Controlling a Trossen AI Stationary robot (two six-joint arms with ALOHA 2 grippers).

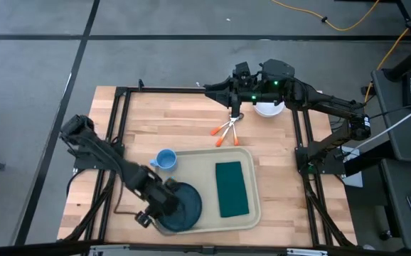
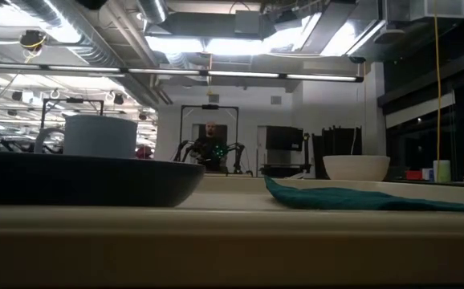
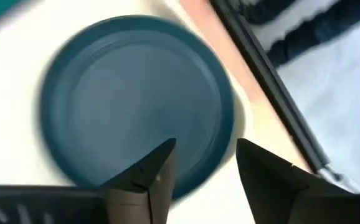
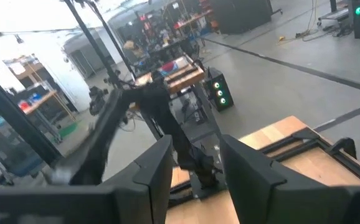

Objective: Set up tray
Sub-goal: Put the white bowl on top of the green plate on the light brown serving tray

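The tray [image 1: 242,213] is lying at the surface's [image 1: 184,128] six o'clock edge, carrying a teal plate [image 1: 185,206] and a green napkin [image 1: 231,188]. The left gripper [image 3: 202,165] is hovering over the plate's rim, fingers [image 3: 149,177] parted and gripping nothing. The right gripper [image 4: 195,162] is waiting at twelve o'clock, fingers apart, gripping nothing.
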